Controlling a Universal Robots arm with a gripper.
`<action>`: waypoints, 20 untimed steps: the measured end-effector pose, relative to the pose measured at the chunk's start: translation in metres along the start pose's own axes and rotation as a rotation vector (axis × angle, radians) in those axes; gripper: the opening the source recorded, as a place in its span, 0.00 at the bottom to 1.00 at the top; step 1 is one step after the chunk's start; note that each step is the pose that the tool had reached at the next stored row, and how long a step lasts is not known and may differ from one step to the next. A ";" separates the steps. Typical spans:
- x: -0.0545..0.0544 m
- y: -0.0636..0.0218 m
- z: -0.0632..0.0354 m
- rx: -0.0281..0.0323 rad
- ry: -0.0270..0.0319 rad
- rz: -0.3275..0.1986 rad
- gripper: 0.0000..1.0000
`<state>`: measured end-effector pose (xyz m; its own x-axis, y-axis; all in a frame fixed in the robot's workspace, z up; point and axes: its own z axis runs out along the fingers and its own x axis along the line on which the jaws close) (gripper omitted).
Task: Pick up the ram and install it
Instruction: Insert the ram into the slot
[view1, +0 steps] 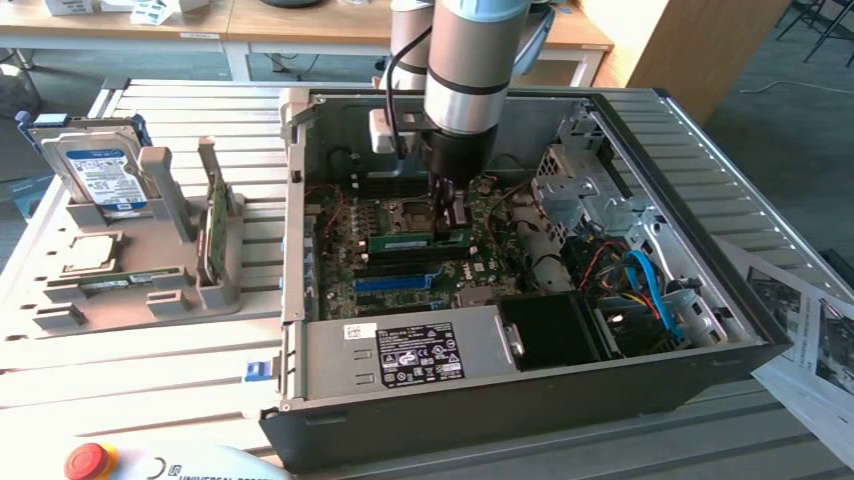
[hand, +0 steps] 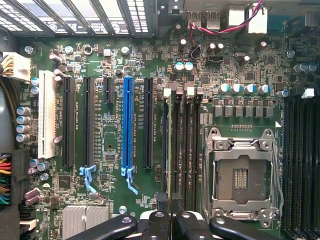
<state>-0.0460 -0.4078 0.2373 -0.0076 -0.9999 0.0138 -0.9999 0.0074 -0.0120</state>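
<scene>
The ram (view1: 416, 240) is sitting low inside the case (view1: 534, 410), standing on edge over the motherboard (hand: 110, 205). In the exterior view it is showing as a thin green strip running across the board, from the exterior view's left toward its right. The gripper (view1: 454, 218) is coming straight down onto it from above. It is pinching the top edge, and the grip seems to be nearer the strip's right end in that view.

In the wrist view the ram is appearing edge-on, as a fine line leading away from the fingertips (hand: 162, 202), which are closing tightly on it with only its thickness between them. So the hand is gripping the ram, not hanging free.

That line is running parallel with the bank of black memory slots (hand: 184, 145). It is lying over the side of the bank nearer the blue slot (hand: 128, 125), away from the CPU socket (hand: 241, 172). The long axis of the stick and the long axis of the slots are matching, and the stick is sitting directly beneath the hand rather than off to one side. I cannot tell whether its lower edge is already resting in a slot or hanging just above one, nor whether the white latches (hand: 166, 91) at the slot ends are catching it.
</scene>
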 end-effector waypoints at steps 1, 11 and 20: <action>0.000 -0.0002 0.0000 0.0000 0.0001 0.000 0.12; 0.001 -0.0011 0.0005 0.0000 -0.0002 0.000 0.12; 0.002 -0.0011 0.0031 -0.0001 0.0002 0.000 0.12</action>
<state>-0.0449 -0.4096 0.2342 -0.0077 -0.9999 0.0140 -0.9999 0.0075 -0.0119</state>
